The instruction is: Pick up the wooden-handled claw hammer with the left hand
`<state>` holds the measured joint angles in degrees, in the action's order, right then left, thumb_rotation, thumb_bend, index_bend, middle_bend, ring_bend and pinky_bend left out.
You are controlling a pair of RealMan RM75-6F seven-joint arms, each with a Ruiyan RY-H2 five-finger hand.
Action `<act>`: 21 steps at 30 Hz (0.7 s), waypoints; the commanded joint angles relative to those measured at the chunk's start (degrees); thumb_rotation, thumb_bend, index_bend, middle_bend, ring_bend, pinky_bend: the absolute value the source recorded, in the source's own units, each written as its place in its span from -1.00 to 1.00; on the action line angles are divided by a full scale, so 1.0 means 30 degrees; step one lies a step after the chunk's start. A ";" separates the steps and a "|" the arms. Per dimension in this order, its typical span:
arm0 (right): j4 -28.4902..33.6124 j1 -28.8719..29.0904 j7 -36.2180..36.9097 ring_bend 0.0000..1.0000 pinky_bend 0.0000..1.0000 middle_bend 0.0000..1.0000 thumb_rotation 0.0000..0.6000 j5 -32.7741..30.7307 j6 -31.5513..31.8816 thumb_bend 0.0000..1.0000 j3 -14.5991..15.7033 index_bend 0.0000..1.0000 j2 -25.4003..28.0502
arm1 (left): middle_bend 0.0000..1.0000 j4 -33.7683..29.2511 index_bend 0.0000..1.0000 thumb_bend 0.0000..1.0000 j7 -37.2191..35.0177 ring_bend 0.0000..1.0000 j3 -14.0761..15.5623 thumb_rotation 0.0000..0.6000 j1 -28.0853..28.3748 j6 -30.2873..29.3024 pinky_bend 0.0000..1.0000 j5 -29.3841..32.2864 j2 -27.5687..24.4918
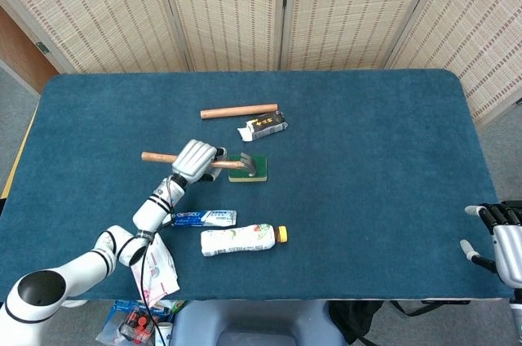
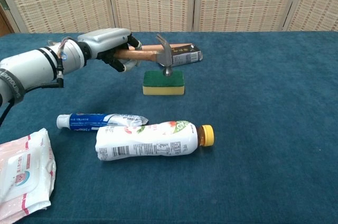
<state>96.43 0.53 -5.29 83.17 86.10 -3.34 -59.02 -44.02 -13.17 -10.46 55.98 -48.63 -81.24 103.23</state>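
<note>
My left hand grips the wooden handle of the claw hammer and holds it off the table. The handle lies roughly level and the metal head hangs just above the green sponge. In the head view the handle's free end sticks out to the left of the hand. My right hand hovers over the table's near right corner, away from everything; its fingers are too small to read.
A wooden dowel and a small dark box lie behind the sponge. A toothpaste tube, a plastic bottle and a wipes pack lie nearer me on the blue table.
</note>
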 commanded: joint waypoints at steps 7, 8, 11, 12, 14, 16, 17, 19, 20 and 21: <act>-0.0081 0.0031 0.0055 -0.57 -0.55 -0.40 1.00 -0.0154 -0.0119 -0.54 -0.0049 -0.37 0.0003 | 0.78 0.2312 0.40 0.06 0.1700 0.78 -0.0149 1.00 0.0314 0.1046 0.78 0.1014 0.1621; -0.0082 0.0020 0.0057 -0.57 -0.55 -0.40 1.00 -0.0179 -0.0121 -0.54 -0.0050 -0.37 0.0007 | 0.78 0.2515 0.40 0.06 0.1887 0.78 -0.0062 1.00 0.0326 0.1070 0.78 0.0970 0.1715; -0.0084 0.0002 0.0071 -0.57 -0.55 -0.40 1.00 -0.0209 -0.0095 -0.54 -0.0066 -0.37 0.0013 | 0.78 0.2712 0.40 0.06 0.2206 0.78 0.0001 1.00 0.0334 0.1258 0.78 0.1033 0.1777; -0.0086 -0.0002 0.0080 -0.57 -0.55 -0.40 1.00 -0.0193 -0.0074 -0.54 -0.0070 -0.37 0.0011 | 0.78 0.2664 0.40 0.06 0.2228 0.78 -0.0046 1.00 0.0333 0.1269 0.78 0.1090 0.1738; -0.0086 -0.0013 0.0098 -0.57 -0.55 -0.40 1.00 -0.0139 -0.0031 -0.54 -0.0065 -0.37 0.0010 | 0.78 0.2435 0.40 0.06 0.2039 0.78 -0.0253 1.00 0.0303 0.1190 0.78 0.1268 0.1626; -0.0117 -0.0020 0.0139 -0.57 -0.55 -0.40 1.00 -0.0089 0.0002 -0.54 -0.0060 -0.37 -0.0010 | 0.78 0.2003 0.40 0.06 0.1639 0.78 -0.0593 1.00 0.0246 0.1092 0.78 0.1553 0.1397; -0.0131 -0.0025 0.0155 -0.57 -0.55 -0.40 1.00 -0.0080 0.0007 -0.54 -0.0056 -0.37 -0.0021 | 0.78 0.1829 0.40 0.06 0.1514 0.78 -0.0716 1.00 0.0226 0.1059 0.78 0.1656 0.1279; -0.0156 -0.0030 0.0185 -0.57 -0.55 -0.40 1.00 -0.0040 0.0006 -0.54 -0.0034 -0.38 -0.0046 | 0.78 0.1455 0.40 0.06 0.1364 0.77 -0.0910 1.00 0.0169 0.1009 0.78 0.1836 0.0992; -0.0165 -0.0024 0.0193 -0.57 -0.55 -0.40 1.00 -0.0019 0.0000 -0.54 -0.0028 -0.38 -0.0059 | 0.78 0.1302 0.40 0.06 0.1320 0.78 -0.0986 1.00 0.0137 0.0999 0.78 0.1921 0.0880; -0.0187 -0.0021 0.0212 -0.57 -0.55 -0.40 1.00 -0.0003 -0.0003 -0.54 -0.0025 -0.37 -0.0076 | 0.78 0.1099 0.40 0.06 0.1272 0.78 -0.1078 1.00 0.0080 0.1009 0.78 0.2052 0.0749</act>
<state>95.89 0.46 -4.67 83.15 86.10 -3.42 -59.23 -40.11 -9.04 -13.27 56.45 -45.52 -75.58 105.99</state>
